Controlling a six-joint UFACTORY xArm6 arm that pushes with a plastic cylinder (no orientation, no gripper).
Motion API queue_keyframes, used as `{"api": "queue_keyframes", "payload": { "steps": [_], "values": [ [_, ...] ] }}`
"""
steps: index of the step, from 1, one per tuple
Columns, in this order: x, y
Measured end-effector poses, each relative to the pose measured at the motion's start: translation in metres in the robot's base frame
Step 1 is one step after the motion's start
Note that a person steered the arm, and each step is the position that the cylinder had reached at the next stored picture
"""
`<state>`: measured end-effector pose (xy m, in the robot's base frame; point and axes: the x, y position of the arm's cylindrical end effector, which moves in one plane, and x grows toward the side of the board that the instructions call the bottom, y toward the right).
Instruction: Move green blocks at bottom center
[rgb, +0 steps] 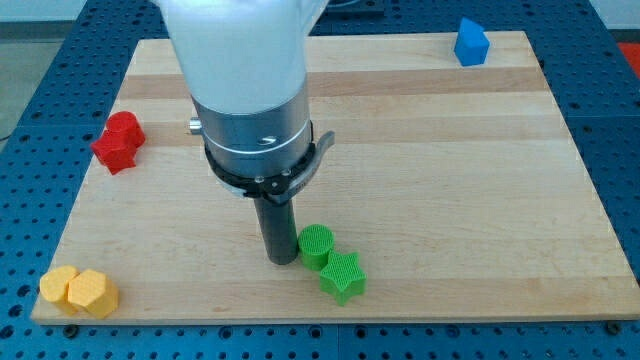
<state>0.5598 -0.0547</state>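
Two green blocks sit touching near the view's bottom centre: a green cylinder (316, 245) and, just below and right of it, a green star-shaped block (343, 277). My tip (281, 258) rests on the wooden board (450, 180) right beside the green cylinder's left side, touching or nearly touching it. The arm's white and grey body hangs above the tip and hides the board behind it.
Two red blocks (118, 141) sit together at the view's left edge. Two yellow blocks (79, 291) sit at the bottom left corner. A blue block (470, 42) sits at the top right. The board's bottom edge lies just below the green star.
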Motion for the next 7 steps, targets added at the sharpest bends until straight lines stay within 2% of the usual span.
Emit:
{"api": "queue_keyframes", "payload": {
  "steps": [2,3,5,7],
  "values": [
    [-0.046,0.009],
    [-0.041,0.038],
    [-0.022,0.031],
    [-0.022,0.031]
  ]
}}
